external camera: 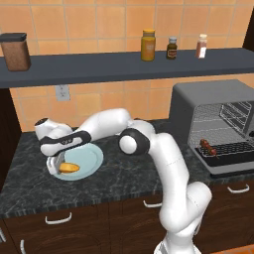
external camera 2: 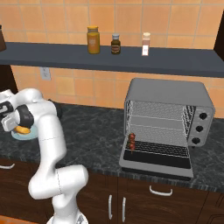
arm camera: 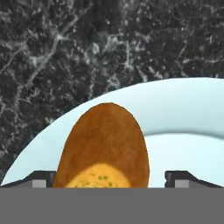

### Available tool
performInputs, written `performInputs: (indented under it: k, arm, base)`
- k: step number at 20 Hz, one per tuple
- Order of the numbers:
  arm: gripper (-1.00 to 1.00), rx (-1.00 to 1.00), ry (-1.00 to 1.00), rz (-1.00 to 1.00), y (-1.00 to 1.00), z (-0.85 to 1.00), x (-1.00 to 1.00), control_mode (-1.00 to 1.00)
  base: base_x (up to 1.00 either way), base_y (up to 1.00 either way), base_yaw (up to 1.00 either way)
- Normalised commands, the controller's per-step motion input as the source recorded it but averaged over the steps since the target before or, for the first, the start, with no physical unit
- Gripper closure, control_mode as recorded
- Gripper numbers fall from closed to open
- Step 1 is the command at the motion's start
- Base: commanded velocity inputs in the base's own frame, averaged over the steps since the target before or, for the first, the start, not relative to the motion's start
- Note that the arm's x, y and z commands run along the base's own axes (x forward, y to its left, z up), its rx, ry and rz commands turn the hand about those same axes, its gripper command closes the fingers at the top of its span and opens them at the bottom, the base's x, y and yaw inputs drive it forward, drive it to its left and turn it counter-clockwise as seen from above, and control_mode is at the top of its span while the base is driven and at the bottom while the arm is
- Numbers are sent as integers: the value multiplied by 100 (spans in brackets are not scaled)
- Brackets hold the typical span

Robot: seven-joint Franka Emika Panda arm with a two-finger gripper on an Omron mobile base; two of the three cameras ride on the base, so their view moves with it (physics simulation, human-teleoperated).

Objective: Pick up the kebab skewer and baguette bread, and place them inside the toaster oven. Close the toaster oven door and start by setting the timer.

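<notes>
Black marble counter (external camera: 129,171) w/ pale-blue plate (external camera: 92,161); hand (external camera: 55,166) straddles baguette bread (external camera: 69,167), grip state unclear.

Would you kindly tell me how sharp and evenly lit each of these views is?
Left base view: evenly lit, crisp, with only soft shading beneath the shelf. Right base view: equally flat light, no glare on the toaster oven. Hand view: the baguette bread looms large and soft-edged over the plate.
</notes>
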Motion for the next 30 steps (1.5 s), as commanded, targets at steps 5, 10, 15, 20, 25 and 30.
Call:
performInputs:
  k: [5, 10, 15, 20, 25, 30]
  arm:
    - [100, 2, 0, 0, -15, -12, -10, -100]
    - [100, 9, -2, 0, -43, 39, -45, -100]
    - [100, 9, -4, 0, -91, 82, -98, -100]
    - [100, 1, -1, -4, -100, 54, -51, -100]
    - [100, 0, 0, -5, -100, 35, 0, -100]
    - [100, 0, 0, -4, -100, 25, 0, -100]
  base:
    - [0, 0, 0]
    - [0, 0, 0]
    - [0, 0, 0]
    - [0, 0, 0]
    - [0, 0, 0]
    - [0, 0, 0]
